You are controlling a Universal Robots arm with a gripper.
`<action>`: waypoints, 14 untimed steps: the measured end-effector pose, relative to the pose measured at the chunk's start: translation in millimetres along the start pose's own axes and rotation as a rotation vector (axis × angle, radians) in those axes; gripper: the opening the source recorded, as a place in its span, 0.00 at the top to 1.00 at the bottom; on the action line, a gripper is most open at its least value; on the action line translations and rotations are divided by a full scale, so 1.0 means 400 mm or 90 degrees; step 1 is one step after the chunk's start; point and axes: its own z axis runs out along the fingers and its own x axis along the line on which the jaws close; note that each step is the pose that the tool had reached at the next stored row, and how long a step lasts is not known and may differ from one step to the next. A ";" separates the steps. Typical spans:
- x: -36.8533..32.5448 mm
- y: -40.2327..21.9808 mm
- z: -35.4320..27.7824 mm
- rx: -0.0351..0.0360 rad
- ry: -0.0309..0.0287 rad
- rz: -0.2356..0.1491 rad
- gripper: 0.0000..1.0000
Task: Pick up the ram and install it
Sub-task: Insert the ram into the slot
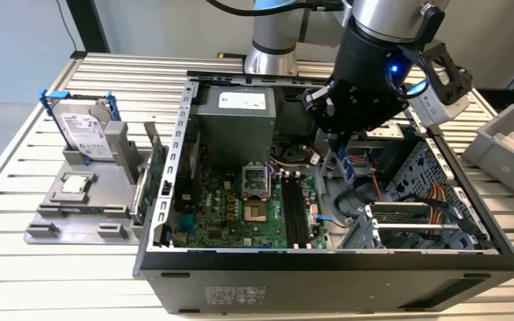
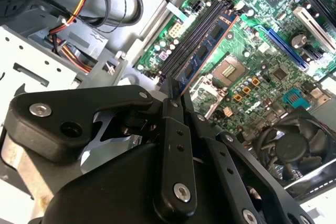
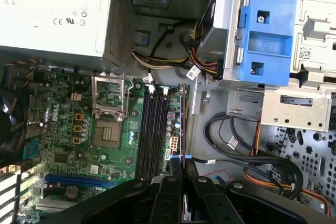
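Now your ram (image 2: 206,51) hangs in the air above the green motherboard (image 1: 230,214), close to its black slots (image 3: 152,129). Your gripper (image 1: 339,142) squeezes the blue stick tight by one end, inside the open computer case (image 1: 328,267). Over on the exterior view's left, a silver hard drive (image 1: 86,127) stands on a gray holder (image 1: 78,214).

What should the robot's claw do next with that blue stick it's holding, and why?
Probably slide sideways toward the black slots, then lower. The claw is shut on the ram, which hangs end-down above the open case, not yet touching the board. In the second wrist view the ram seems to run along the slots, but its length is upright and it is not yet seated.
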 end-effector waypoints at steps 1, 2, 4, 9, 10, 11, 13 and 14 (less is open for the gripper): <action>0.000 0.000 0.003 0.0000 0.0000 0.000 1.00; 0.000 0.000 0.006 0.0000 0.0000 0.000 1.00; 0.000 0.000 0.012 -0.0001 -0.0001 0.000 1.00; 0.000 -0.001 0.021 0.0012 0.0006 0.000 1.00; 0.000 -0.001 0.021 0.0013 0.0006 0.000 1.00; 0.000 -0.001 0.021 0.0013 0.0006 0.000 1.00; 0.000 -0.001 0.022 0.0010 0.0006 0.000 1.00; 0.000 -0.001 0.025 0.0009 0.0005 0.001 1.00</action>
